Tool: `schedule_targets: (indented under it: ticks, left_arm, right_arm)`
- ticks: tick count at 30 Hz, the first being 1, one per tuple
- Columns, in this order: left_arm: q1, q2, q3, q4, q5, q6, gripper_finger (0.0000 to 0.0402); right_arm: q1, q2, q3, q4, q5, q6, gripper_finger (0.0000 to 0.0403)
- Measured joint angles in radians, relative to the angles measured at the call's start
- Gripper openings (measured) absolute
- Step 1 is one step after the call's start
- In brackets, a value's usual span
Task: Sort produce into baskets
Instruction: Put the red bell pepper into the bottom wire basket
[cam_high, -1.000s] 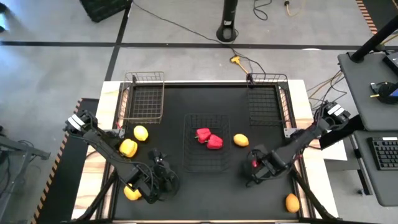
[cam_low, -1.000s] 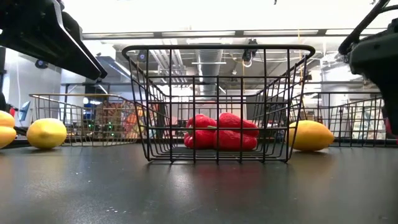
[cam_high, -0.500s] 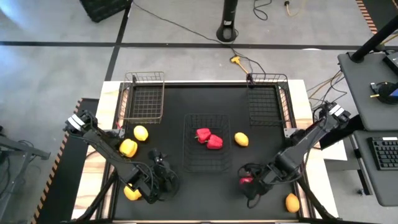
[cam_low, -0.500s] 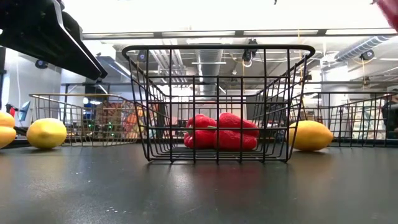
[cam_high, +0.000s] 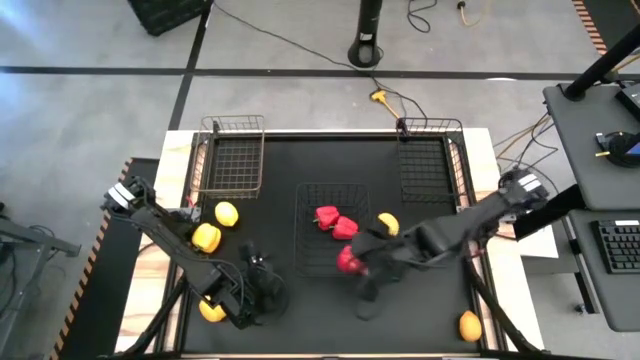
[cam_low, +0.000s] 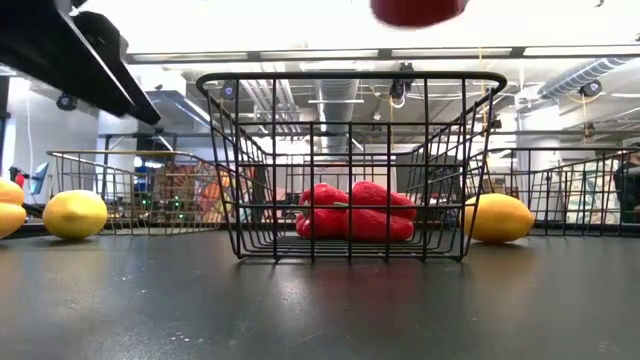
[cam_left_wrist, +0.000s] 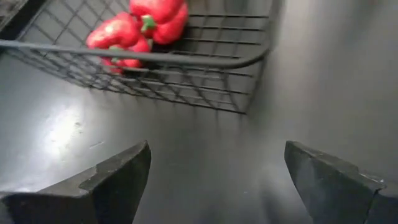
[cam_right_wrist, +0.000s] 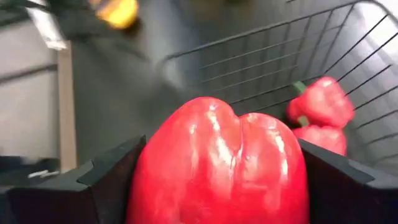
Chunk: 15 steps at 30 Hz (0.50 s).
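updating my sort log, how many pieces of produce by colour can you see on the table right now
glossy red bell peppers: 3, two in the dark wire centre basket at and, one in the right claw
yellow pieces: 5
total: 8

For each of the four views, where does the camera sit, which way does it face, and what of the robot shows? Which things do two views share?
High view: overhead, straight down; both arms, right gripper shut on a red pepper by the centre basket.
Low view: table height, level across; centre basket, held pepper at top.
Left wrist view: on the left arm, facing the basket; open left gripper.
Right wrist view: fingers clamp the pepper.
Shared: the two red peppers in the basket.
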Motion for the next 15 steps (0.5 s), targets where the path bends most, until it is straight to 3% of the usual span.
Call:
schedule_targets:
  ticks: [9, 15]
  left_arm:
    - [-0.055, 0.0, 0.104, -0.111, 0.016, 0.001, 0.035]
    - [-0.086, -0.001, 0.143, -0.146, 0.014, -0.002, 0.035]
  right_arm:
    - [-0.183, 0.233, 0.076, 0.012, -0.019, -0.173, 0.0345]
    - [-0.223, 0.323, 0.096, 0.014, -0.031, -0.238, 0.0345]
